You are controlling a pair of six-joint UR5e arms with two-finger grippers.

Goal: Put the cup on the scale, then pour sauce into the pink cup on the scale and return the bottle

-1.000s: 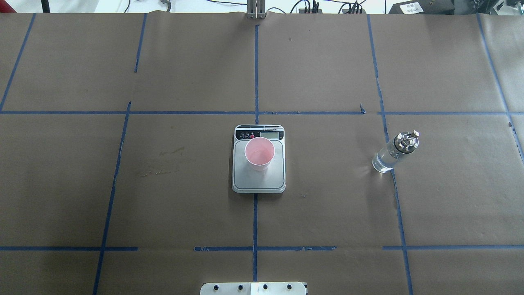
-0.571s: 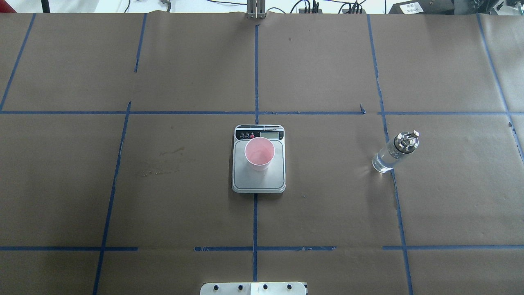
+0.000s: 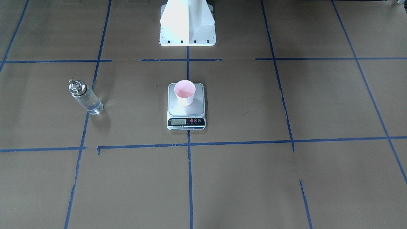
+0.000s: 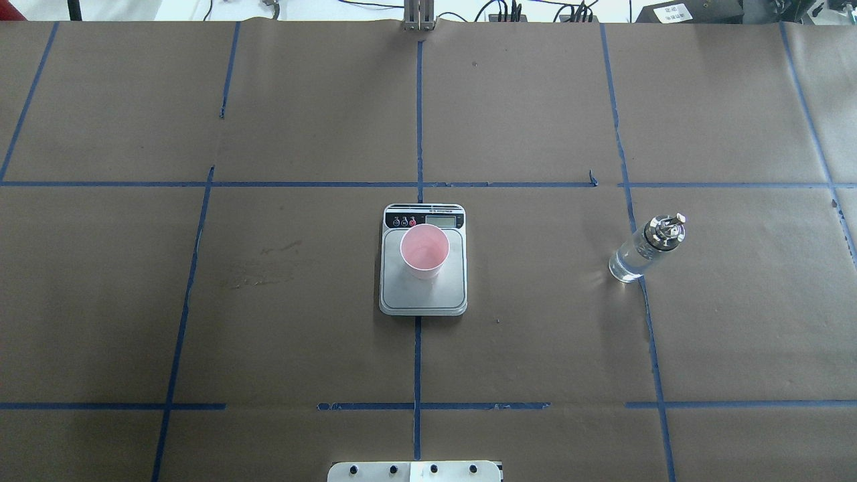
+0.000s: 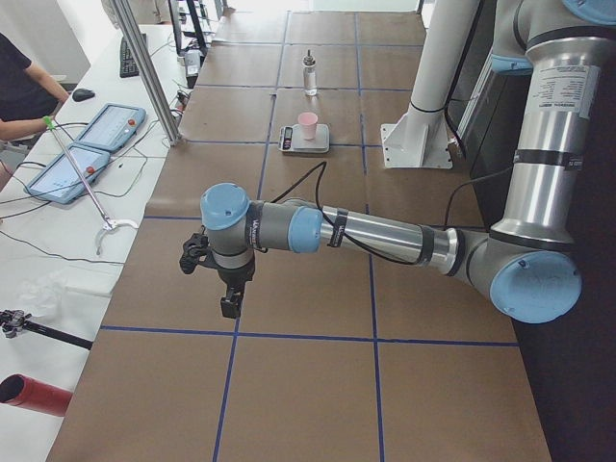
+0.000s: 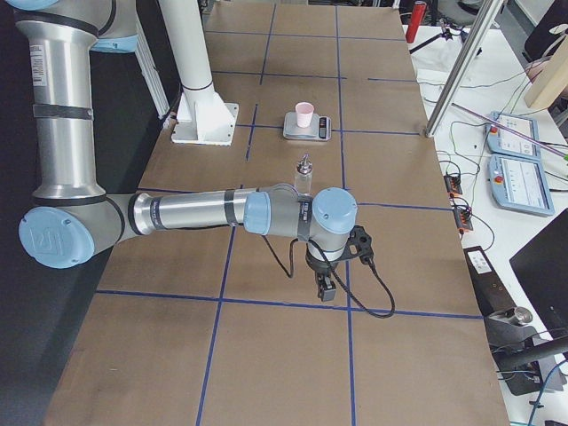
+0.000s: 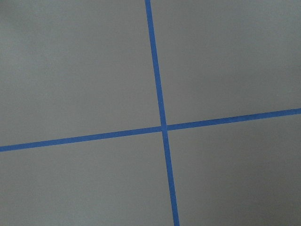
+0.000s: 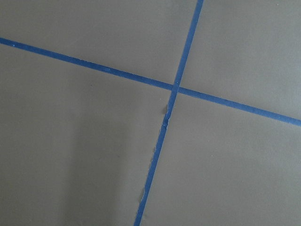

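The cup point(image 4: 424, 251), pink inside, stands upright on the scale's point(image 4: 442, 294) steel plate at the table's middle; both also show in the front view, the cup point(image 3: 184, 92) and the scale point(image 3: 186, 109). The bottle point(image 4: 639, 253) with its silver cap stands upright on the paper to the right, apart from the scale; it also shows in the front view point(image 3: 86, 98). My left gripper point(image 5: 229, 306) hangs over the table's left end, far from everything. My right gripper point(image 6: 325, 291) hangs over the right end, a little beyond the bottle point(image 6: 303, 175). I cannot tell whether either is open or shut.
The robot's white base point(image 3: 187, 31) stands at the table's near edge. Blue tape lines grid the brown paper. Operators' tablets point(image 5: 106, 125) and cables lie on a side bench beyond the table's far edge, with a metal post point(image 5: 144, 67) beside it.
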